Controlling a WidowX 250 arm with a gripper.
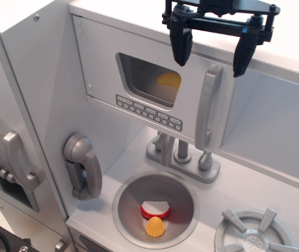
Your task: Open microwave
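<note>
The microwave point(139, 58) is a light grey wooden compartment at the top of the toy kitchen. Its door is closed, with a dark window point(149, 79) showing something yellow inside, a row of small buttons point(148, 112), and a long vertical silver handle point(209, 107) on its right edge. My black gripper point(212, 56) hangs open above the door's upper right, its fingers apart and empty. The right finger point(243, 55) is just above and right of the handle's top; the left finger point(181, 47) is in front of the door near the window's top right corner.
A grey wall phone point(83, 167) hangs lower left. A silver faucet point(181, 155) stands below the microwave above a round sink point(126, 210) holding a red-white piece and a yellow shell. A burner point(254, 236) is lower right. A grey door with a shorter handle point(19, 160) is at left.
</note>
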